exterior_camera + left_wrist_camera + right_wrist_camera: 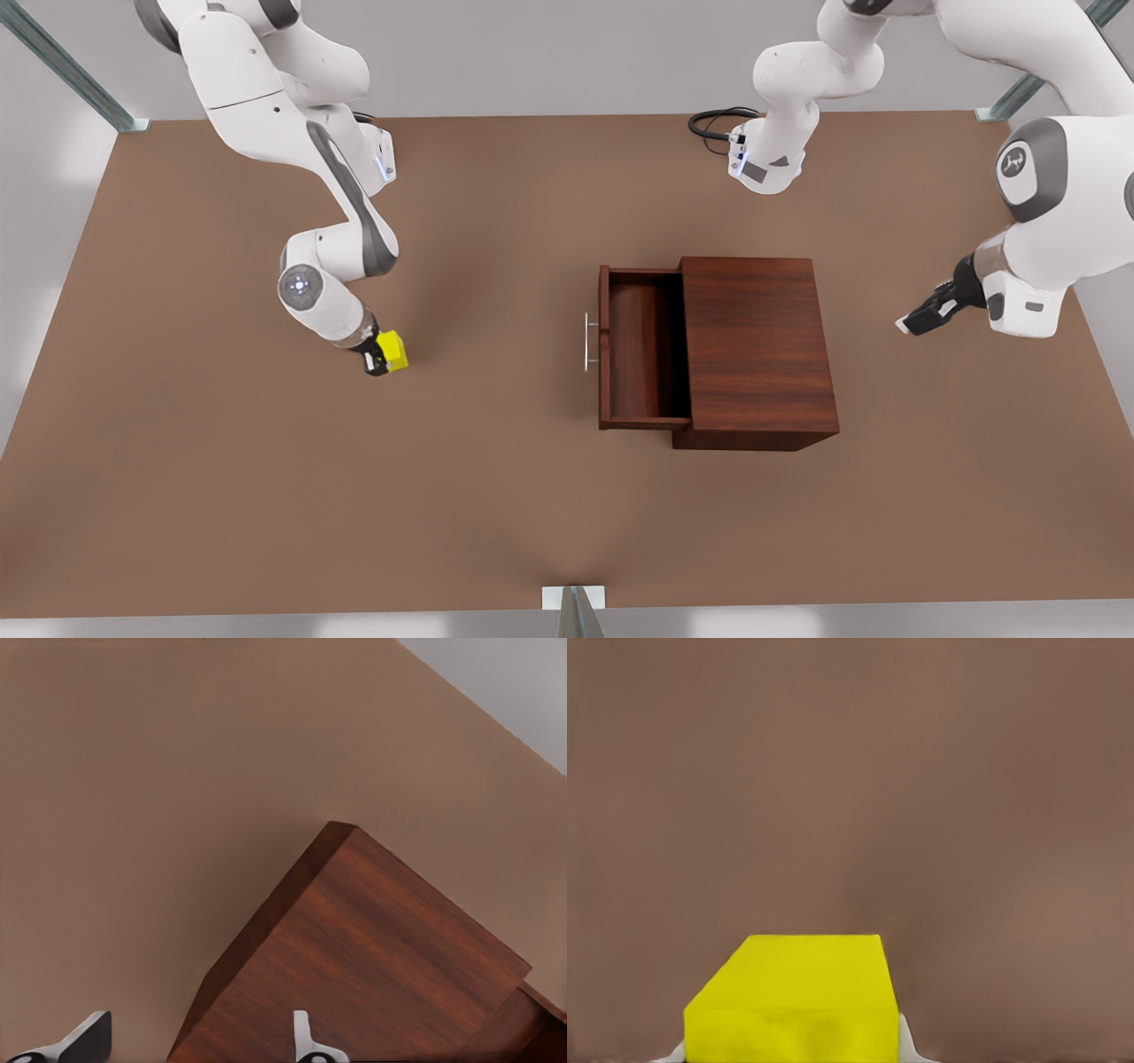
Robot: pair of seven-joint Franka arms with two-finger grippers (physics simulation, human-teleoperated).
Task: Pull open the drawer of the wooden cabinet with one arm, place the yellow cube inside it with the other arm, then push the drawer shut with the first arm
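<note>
On the brown table [221,496], toward the front view's left, sat the cube [393,349], small, bright yellow and plain-faced. The right gripper [379,356] was clamped on it, its dark fingers closed against the cube's sides; in the right wrist view the cube [793,1001] sat between the pale fingertips [907,1047], with bare table beyond. Whether the cube touched the table or hung just above it could not be told.

Well apart from it, toward the front view's right, stood the cabinet [757,346], a boxy dark reddish-brown block with clear wood grain. Its drawer [640,347] was pulled out toward the cube's side, showing a bare wooden floor, and a slim silver handle [588,341] ran along its front panel.

The left gripper [921,317] hovered beyond the cabinet's far side, near the table's edge at the front view's right, holding nothing. In the left wrist view its fingertips [89,1038] stood spread apart, with the cabinet [372,966] beyond them.
</note>
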